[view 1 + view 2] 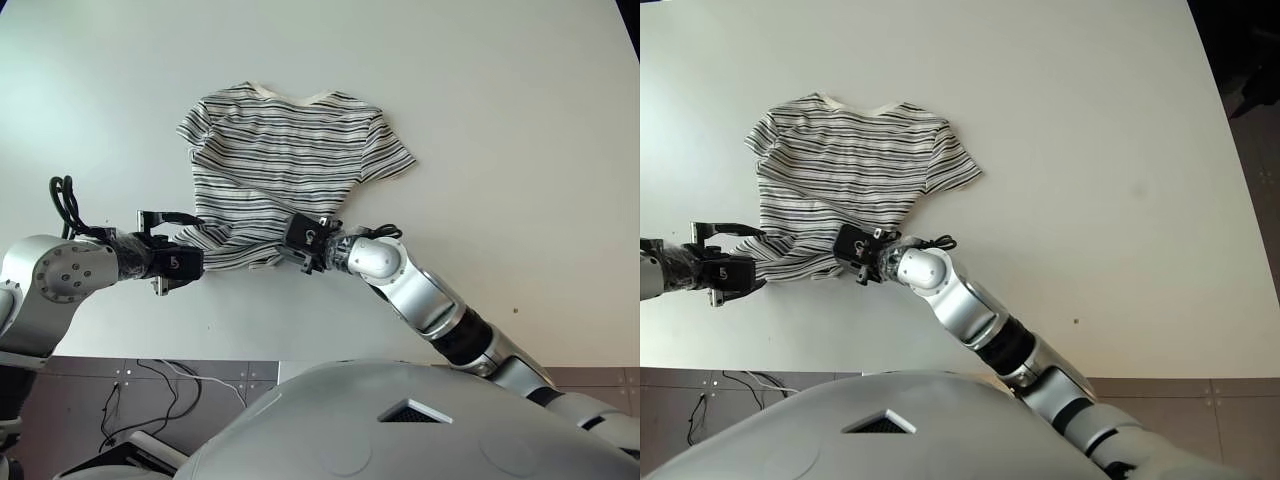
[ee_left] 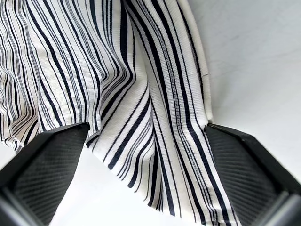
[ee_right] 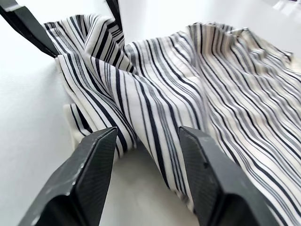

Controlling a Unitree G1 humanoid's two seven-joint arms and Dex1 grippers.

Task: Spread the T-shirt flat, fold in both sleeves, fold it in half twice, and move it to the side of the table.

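T-shirt lies collar away, hem between open left fingers, open right fingers.

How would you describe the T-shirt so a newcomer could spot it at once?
On the white table, left of centre, lies the T-shirt, collar away from the robot. Its bunched near hem sits at the left gripper and right gripper. Only it is black-and-white striped cloth.

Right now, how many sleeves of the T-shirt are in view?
2. The left sleeve lies slightly bunched on the robot's left. The right sleeve lies spread outward on the white table. Neither is folded in.
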